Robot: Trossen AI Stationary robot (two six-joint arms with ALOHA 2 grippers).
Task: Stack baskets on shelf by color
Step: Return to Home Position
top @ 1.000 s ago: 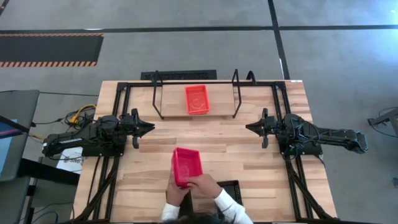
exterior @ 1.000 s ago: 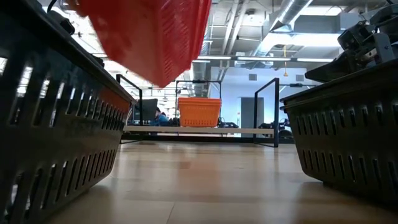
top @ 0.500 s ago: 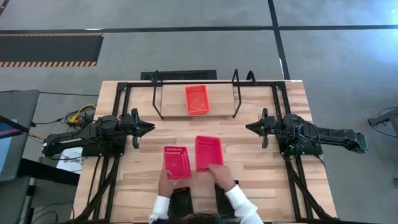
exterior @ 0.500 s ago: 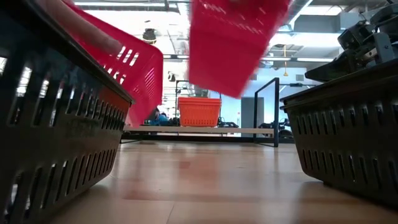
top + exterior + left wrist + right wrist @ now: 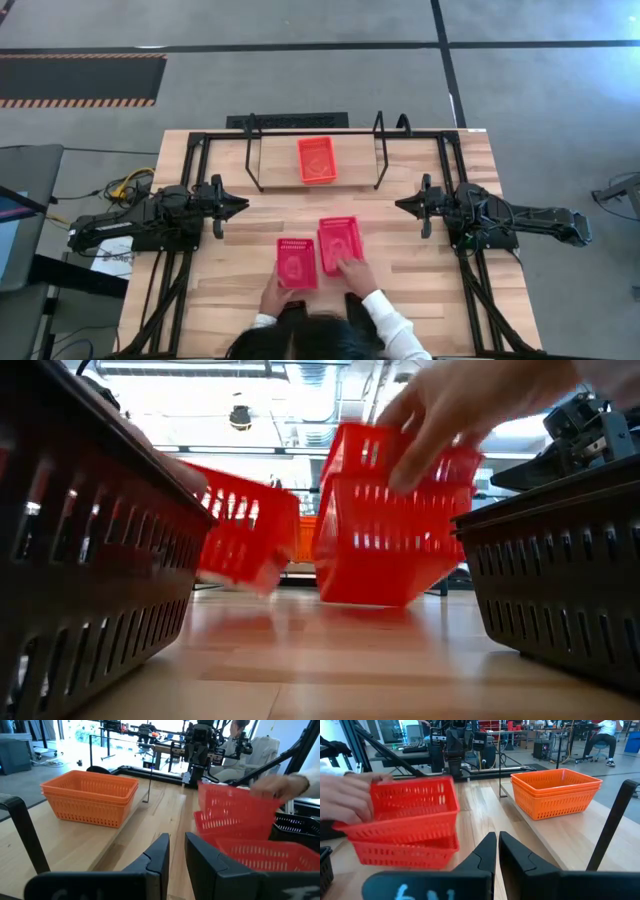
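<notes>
**Two dark robot arms and a person in white sleeves, seen from above and from the wrist cameras.**
Each arm is black and jointed, built of chunky housings with loops of thin black cable along its length. The left claw [image 5: 238, 205] and the right claw [image 5: 404, 205] each taper to a pair of dark, flat, wedge-shaped fingers [image 5: 159, 854], matte with bevelled edges, separated by a narrow slit. A faint pale scrawled marking shows on the right wrist's black housing. The person's two hands [image 5: 354, 270] emerge from long white sleeves [image 5: 392, 326]; dark hair shows from above.
</notes>
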